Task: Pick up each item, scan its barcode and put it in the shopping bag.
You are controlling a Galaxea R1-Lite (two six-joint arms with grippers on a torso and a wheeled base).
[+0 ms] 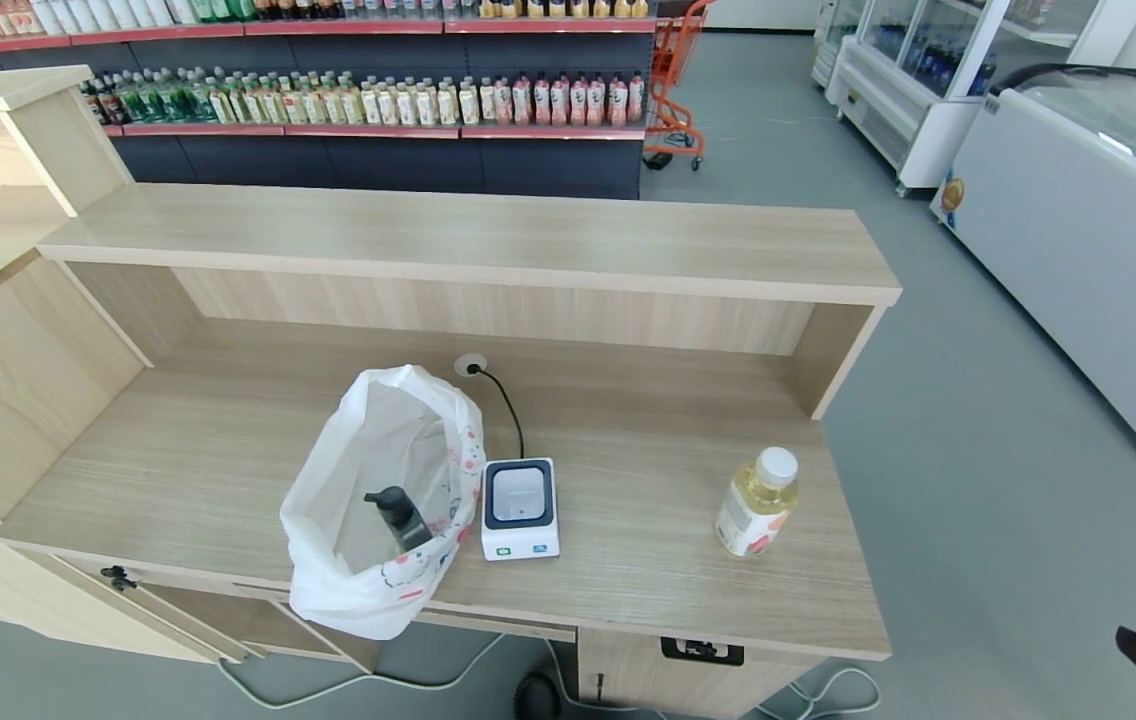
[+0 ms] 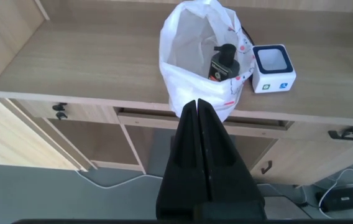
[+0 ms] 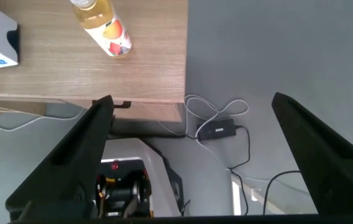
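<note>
A white plastic shopping bag (image 1: 375,500) stands open near the counter's front edge, with a black pump bottle (image 1: 398,517) inside it. In the left wrist view the bag (image 2: 195,68) and the bottle (image 2: 224,62) lie ahead of my left gripper (image 2: 197,106), which hangs shut above counter height with nothing in it. A white barcode scanner (image 1: 519,506) sits just right of the bag. A bottle of yellow drink with a white cap (image 1: 758,501) stands upright at the counter's right. My right gripper (image 3: 189,106) hangs open above and off the counter's right end, away from the drink bottle (image 3: 100,25).
The scanner's black cable (image 1: 506,402) runs to a hole at the counter's back. A raised wooden ledge (image 1: 468,240) walls the back, and side panels close the left. Freezers (image 1: 1078,200) stand to the right; drink shelves (image 1: 368,100) are behind.
</note>
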